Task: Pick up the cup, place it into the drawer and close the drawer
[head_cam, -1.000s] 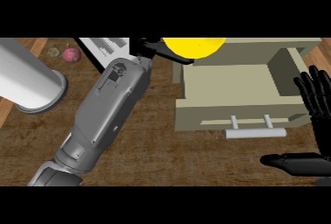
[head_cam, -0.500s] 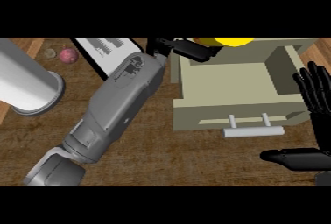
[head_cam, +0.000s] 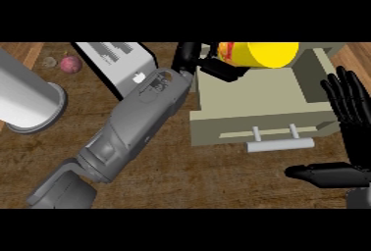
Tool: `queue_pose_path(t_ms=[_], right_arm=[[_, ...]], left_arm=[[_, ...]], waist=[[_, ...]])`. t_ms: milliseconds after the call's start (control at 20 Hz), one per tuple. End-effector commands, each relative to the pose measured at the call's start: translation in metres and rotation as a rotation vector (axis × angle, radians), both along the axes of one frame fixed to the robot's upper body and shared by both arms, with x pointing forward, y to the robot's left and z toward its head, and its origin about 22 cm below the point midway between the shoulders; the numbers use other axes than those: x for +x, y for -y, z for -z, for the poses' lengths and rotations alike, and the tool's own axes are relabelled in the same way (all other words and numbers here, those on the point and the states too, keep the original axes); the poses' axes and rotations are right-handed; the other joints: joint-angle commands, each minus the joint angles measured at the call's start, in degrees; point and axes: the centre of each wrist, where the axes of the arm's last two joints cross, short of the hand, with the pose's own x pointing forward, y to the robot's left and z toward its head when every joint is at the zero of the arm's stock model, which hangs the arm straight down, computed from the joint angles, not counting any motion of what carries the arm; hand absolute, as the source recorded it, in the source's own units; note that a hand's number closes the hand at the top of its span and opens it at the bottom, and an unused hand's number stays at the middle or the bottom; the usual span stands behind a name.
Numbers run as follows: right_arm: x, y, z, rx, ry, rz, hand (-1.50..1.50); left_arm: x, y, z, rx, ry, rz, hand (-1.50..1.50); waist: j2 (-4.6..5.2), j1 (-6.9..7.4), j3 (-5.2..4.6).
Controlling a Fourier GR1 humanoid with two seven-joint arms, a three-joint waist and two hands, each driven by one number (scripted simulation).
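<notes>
The yellow cup (head_cam: 267, 54), with a red mark on its side, hangs above the back of the open beige drawer (head_cam: 232, 128). My left hand (head_cam: 216, 66) is shut on the cup's left side, the grey forearm reaching up from the lower left. The drawer's inside shows bare, and its white bar handle (head_cam: 279, 144) faces me. My right hand (head_cam: 349, 105) stays open at the right edge, fingers up, beside the drawer's right end and touching nothing.
A large grey cylinder (head_cam: 27, 105) stands at the left. A white box (head_cam: 116, 60) lies behind my left forearm. A small pinkish ball (head_cam: 70, 64) and a duller one (head_cam: 48, 62) sit at the back left. Wooden counter (head_cam: 217, 171) lies before the drawer.
My left hand has carried the cup to the right, from the drawer's back left corner to above the drawer's back. The right hand has hardly moved.
</notes>
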Motion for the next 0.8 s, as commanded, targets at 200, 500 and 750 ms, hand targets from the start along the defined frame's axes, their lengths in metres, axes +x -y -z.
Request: queue_pose_path(t_ms=[200, 500, 750], right_arm=[[0.012, 0.009, -0.003, -0.004, 0.022, -0.025, -1.5], [-0.002, -0.005, -0.007, -0.013, 0.006, -0.034, -1.5], [0.006, 0.005, -0.003, 0.087, 0.006, -0.102, -1.5]], left_arm=[[-0.007, 0.006, 0.018, 0.156, -0.046, 0.016, -1.5], [-0.014, 0.017, 0.017, 0.227, -0.029, -0.031, -1.5], [-0.016, 0.015, 0.02, 0.116, 0.043, -0.009, -1.5]], waist=[[0.39, -0.91, 0.04], [0.04, -0.94, 0.0], [0.07, 0.22, -0.01]])
